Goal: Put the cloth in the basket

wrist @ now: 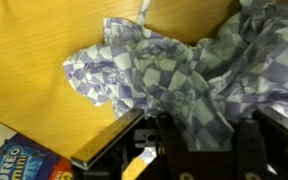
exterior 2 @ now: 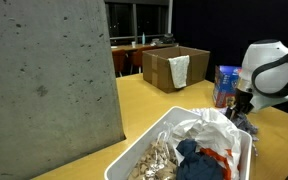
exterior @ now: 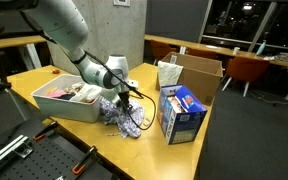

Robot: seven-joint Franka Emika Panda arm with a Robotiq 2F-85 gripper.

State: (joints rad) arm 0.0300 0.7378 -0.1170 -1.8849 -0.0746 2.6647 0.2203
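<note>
A blue-and-white checkered cloth (exterior: 124, 118) lies bunched on the wooden table, right against the near end of the white basket (exterior: 59, 102). In the wrist view the cloth (wrist: 154, 65) fills most of the frame. My gripper (exterior: 127, 102) is down on the cloth, and its two fingers (wrist: 212, 140) are closed in on a fold of the fabric. The cloth still rests on the table. The basket (exterior 2: 134, 150) holds several other fabrics and items. The gripper also shows in an exterior view (exterior 2: 242, 110), beyond the basket's far end.
A blue Oreo box (exterior: 182, 113) stands close beside the cloth and also shows in the wrist view (wrist: 14, 160). An open cardboard box (exterior: 199, 75) sits behind it. A grey concrete wall (exterior 2: 44, 80) blocks part of an exterior view. Chairs and tables stand behind.
</note>
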